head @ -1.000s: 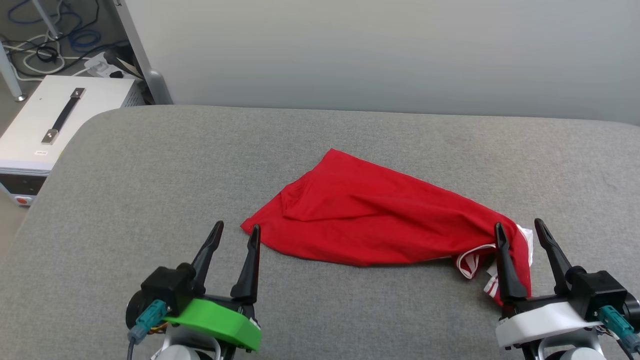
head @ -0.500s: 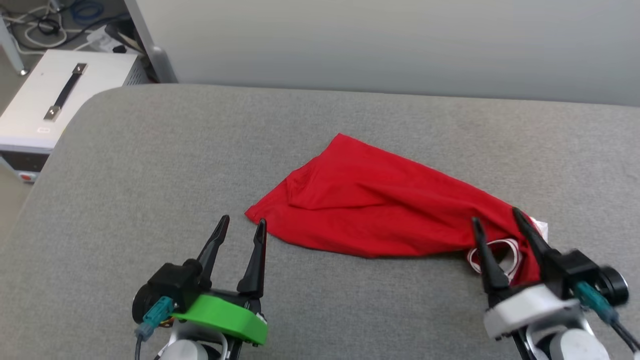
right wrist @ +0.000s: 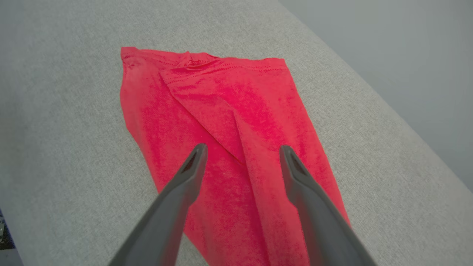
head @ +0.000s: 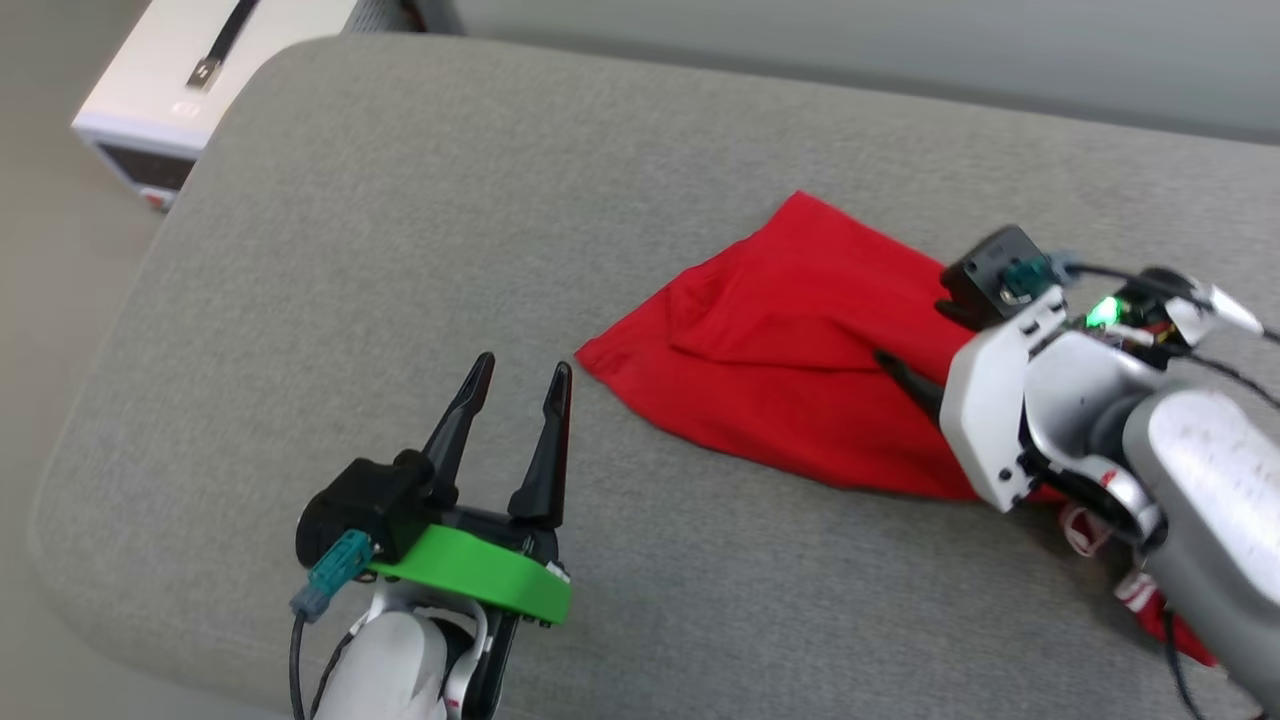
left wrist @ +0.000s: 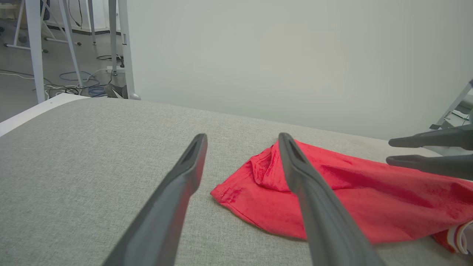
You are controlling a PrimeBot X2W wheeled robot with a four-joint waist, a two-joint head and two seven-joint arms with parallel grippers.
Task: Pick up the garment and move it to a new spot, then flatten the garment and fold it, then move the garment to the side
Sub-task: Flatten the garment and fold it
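On the grey bed (head: 400, 200), my red garment (head: 790, 370) lies crumpled, closer to the right side than to the left edge. My left hand (head: 523, 363) is open and holds nothing, just beside the garment's corner, near the front edge. My right hand (right wrist: 242, 147) is open too, over the red cloth.

I'm swinging the right gripper (right wrist: 242, 147) in over the garment (head: 790, 350), fingers turning leftward across it; also tilting the head down.
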